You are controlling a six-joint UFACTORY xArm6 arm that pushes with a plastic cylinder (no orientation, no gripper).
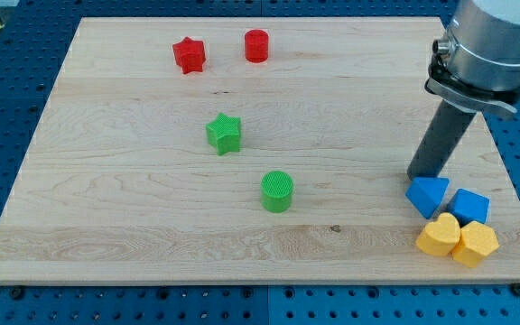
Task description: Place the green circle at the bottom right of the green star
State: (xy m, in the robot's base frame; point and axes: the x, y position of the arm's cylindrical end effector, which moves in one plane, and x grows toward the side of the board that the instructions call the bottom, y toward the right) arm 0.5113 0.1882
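Observation:
The green circle stands on the wooden board, a little below and to the right of the green star, with a gap between them. My tip is at the view's right, far to the right of both green blocks. It stands just above the blue triangle, touching or almost touching its top edge.
A blue block lies right of the blue triangle. A yellow heart and a second yellow block sit below them near the board's bottom right corner. A red star and a red cylinder are at the top.

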